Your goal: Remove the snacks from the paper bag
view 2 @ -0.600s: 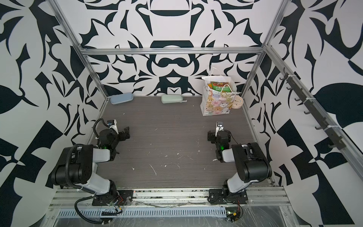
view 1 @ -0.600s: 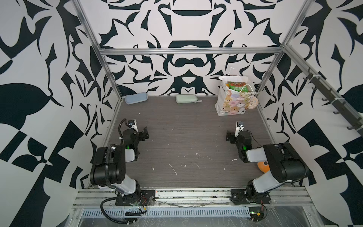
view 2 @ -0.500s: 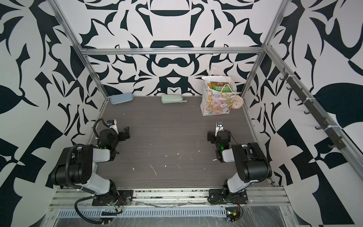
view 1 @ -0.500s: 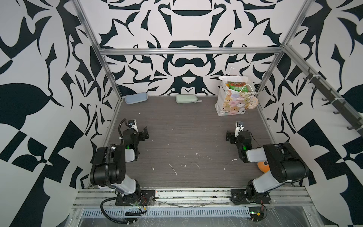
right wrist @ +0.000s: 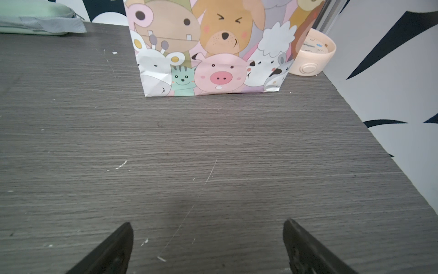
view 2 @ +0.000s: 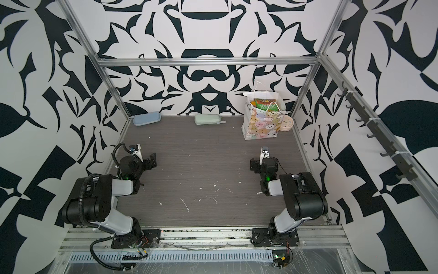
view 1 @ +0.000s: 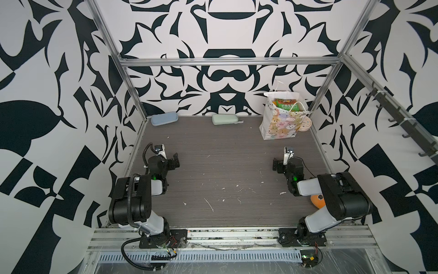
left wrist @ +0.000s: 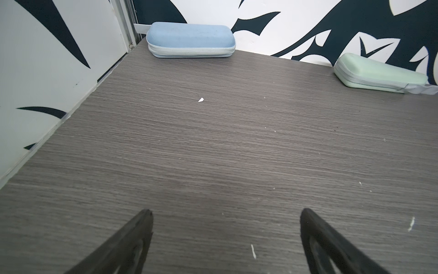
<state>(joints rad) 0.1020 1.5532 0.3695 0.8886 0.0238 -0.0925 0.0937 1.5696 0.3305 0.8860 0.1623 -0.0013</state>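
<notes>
Paper bag (right wrist: 213,59) holding snacks (view 1: 288,105) stands well ahead of released right tool (right wrist: 208,223); left tool (left wrist: 226,210) also released.

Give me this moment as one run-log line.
left gripper: open, empty | right gripper: open, empty | paper bag: upright, back right | snacks: inside bag

You are looking into a robot test booth, likely in a lab. Black-and-white patterned walls (view 1: 227,78) and metal bars (view 1: 227,62) box in a grey table (view 1: 225,166), and the left arm (view 1: 132,201) and right arm (view 1: 341,201) are bolted to a rail (view 1: 232,233) at its near edge.
</notes>
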